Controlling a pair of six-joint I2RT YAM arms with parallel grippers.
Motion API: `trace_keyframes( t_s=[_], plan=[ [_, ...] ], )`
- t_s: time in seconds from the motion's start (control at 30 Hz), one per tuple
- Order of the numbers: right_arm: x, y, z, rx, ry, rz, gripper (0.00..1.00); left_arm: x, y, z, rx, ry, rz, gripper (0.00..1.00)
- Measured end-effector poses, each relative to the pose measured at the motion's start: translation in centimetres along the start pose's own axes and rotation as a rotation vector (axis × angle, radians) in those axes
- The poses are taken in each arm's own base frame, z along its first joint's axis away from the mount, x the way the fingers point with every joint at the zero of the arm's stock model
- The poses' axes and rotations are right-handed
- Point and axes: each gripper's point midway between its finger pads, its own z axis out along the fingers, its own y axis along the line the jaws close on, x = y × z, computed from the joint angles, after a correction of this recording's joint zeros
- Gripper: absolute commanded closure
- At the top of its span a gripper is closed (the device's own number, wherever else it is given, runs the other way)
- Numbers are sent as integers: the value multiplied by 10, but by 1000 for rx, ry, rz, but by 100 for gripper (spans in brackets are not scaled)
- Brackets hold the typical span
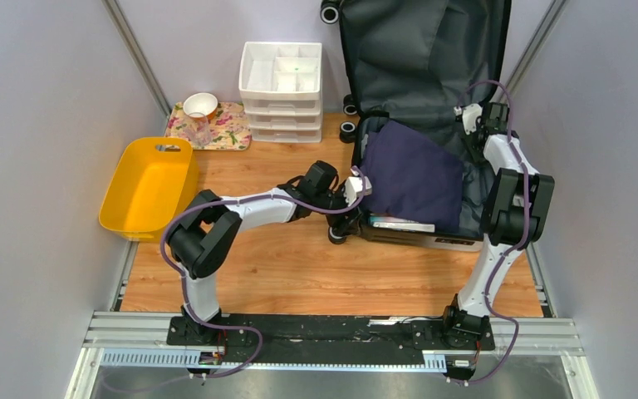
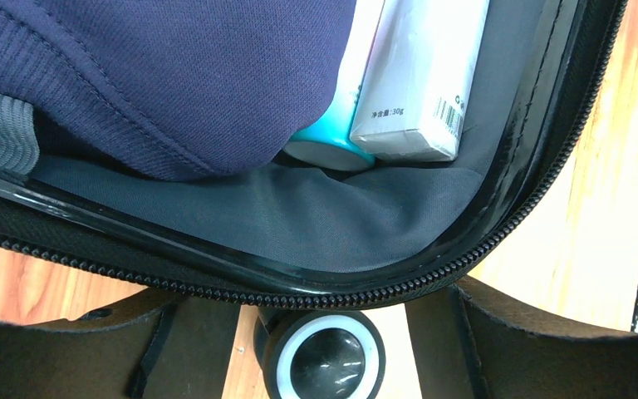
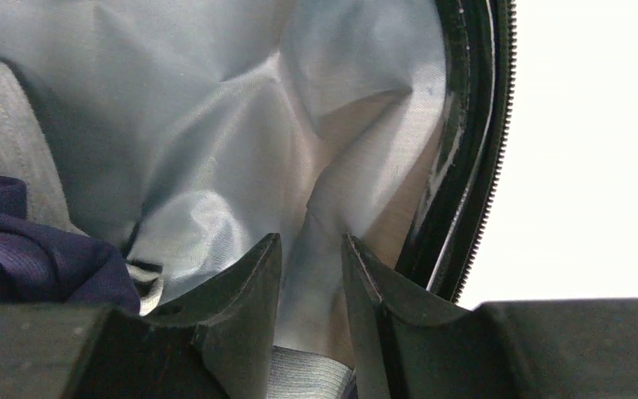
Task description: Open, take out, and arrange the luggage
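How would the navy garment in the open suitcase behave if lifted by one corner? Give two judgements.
Probably floppy: the navy garment is soft ribbed knit, lying beside a white box. Likely light, being just cloth; its textured weave should resist slipping.

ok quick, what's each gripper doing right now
left gripper: open, at the luggage corner, holding nothing
right gripper: nearly closed, lining between its fingers; cannot tell if it grips

Robot lab cell — plain grey panel walls (image 1: 33,125), aluminium frame rails (image 1: 540,337), wood-grain tabletop (image 1: 299,266)
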Motion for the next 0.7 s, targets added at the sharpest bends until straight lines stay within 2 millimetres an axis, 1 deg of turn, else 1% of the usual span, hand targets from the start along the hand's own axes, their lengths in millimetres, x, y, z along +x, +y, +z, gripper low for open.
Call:
trace_keyframes(
  t_s=[0.1,0.17,0.33,0.47,0.6,0.7],
  plan=[
    [7,-8,0,22,17,36,57,-3,3,7,4,-3,4,26],
    [13,-13,-1,33,30,61,52,-6,3,12,14,-5,7,26],
    [31,-22,-3,66,78,123,51,-15,5,25,31,-17,17,26],
    [45,-30,-12,106,116,190,49,-22,6,35,50,-25,14,26],
    [51,-39,-21,149,131,282,48,-28,3,49,67,-29,12,27],
    [57,-40,-28,153,143,344,48,-30,-1,60,78,-23,8,25]
  ],
)
